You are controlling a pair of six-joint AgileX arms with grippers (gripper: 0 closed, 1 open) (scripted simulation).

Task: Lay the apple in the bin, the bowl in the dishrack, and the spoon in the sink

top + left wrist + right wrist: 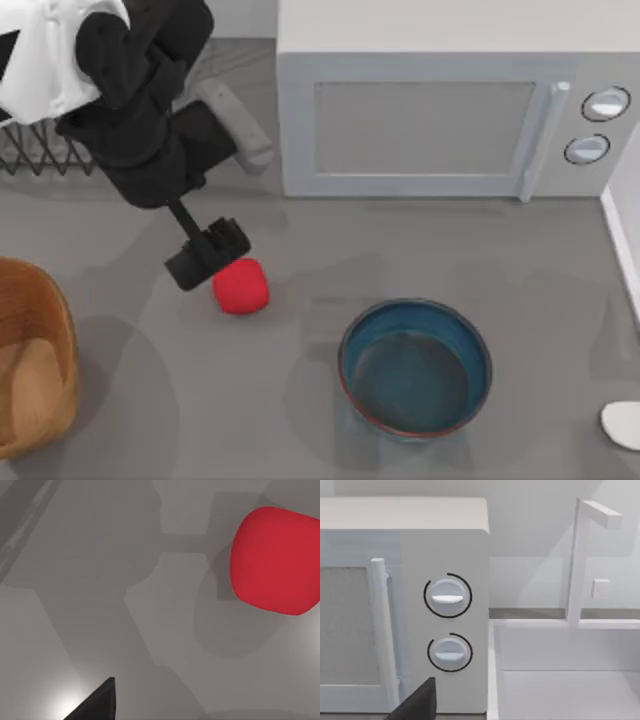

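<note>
Reaching down from the top-left corner of the top view, the left arm holds its end effector [208, 255] low over the grey bench [300, 420], just beside the apple [240, 286]. The black end-effector body overlaps the apple's upper-left edge from above, but whether it touches the fruit cannot be told, and how far apart its fingers stand cannot be told either. In the left wrist view the apple [276, 561] sits on the bench with its shadow under it, apart from the one dark fingertip [97, 702] that juts in at the picture's edge.

The bin [35, 360] stands at the left edge of the bench, well apart from the apple. The bowl [415, 368] sits upright to the right of the apple, near the front. The spoon [622, 424] lies at the far right edge, right of the bowl, partly cut off. The dishrack [40, 155] stands at the back left, largely hidden behind the left arm. A microwave [440, 110] stands at the back.

The right wrist view faces the microwave [405, 605] with its two dials, the white sink [565, 680] beside it, and a dark fingertip of the right end effector [417, 702]; its opening cannot be told.
</note>
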